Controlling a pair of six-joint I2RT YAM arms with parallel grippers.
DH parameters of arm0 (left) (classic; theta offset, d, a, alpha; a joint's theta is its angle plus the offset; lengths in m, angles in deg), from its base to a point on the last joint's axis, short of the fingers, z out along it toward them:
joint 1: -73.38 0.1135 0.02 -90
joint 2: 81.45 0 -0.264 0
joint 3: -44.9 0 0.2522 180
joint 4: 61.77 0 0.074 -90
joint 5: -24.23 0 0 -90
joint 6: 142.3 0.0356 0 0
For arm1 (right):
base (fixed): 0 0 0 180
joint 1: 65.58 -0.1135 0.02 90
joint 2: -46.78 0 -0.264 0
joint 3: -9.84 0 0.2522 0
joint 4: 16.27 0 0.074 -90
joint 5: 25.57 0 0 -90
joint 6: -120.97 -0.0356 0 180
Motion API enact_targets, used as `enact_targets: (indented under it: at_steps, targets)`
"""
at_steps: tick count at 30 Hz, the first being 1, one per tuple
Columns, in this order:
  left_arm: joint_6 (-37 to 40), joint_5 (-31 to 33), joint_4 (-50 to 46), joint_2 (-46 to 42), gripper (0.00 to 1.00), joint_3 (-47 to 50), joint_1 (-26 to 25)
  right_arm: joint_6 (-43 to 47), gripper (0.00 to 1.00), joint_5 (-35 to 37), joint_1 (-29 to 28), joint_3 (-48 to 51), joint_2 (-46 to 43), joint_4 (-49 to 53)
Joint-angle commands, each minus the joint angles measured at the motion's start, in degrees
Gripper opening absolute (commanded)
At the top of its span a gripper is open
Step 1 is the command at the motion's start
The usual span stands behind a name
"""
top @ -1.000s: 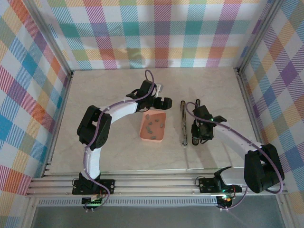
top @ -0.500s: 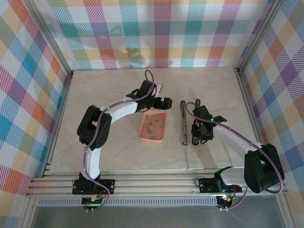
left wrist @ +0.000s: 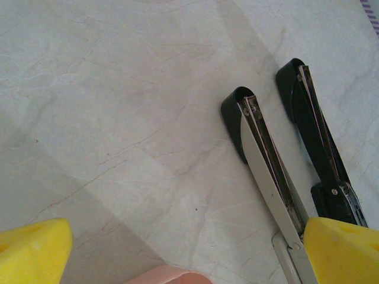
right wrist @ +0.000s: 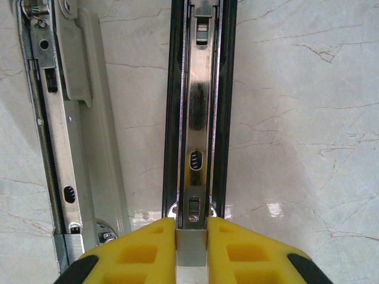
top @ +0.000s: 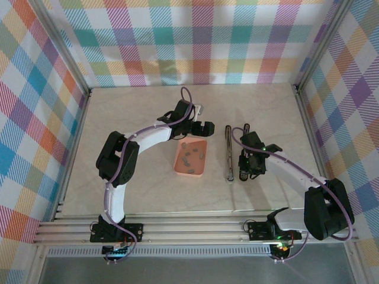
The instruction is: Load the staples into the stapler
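Salmon-pink tray sits mid-table in the top view, the grey staples loose inside and two staplers splayed open just beside it. The left gripper hovers at the tray's far edge, and the right gripper is over the black stapler. From the left wrist, its yellow fingertips stand wide apart and empty. From the right wrist, its jaws hold a strip of staples at the end of that stapler's channel. Best to keep that strip steady, seat it square in the channel and let go.
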Motion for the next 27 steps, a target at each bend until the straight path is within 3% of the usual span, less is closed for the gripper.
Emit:
enact_targets:
  at_steps: [1,27]
  targets:
    - [-0.42,-1.14,1.05,0.63,1.0,0.3,-0.8,-0.83,0.17,-0.45,0.19,0.38,0.74,0.8]
    - [-0.55,-1.19,1.31,0.82,1.0,0.43,-0.98,-0.83,0.17,-0.55,0.17,0.55,0.65,1.75]
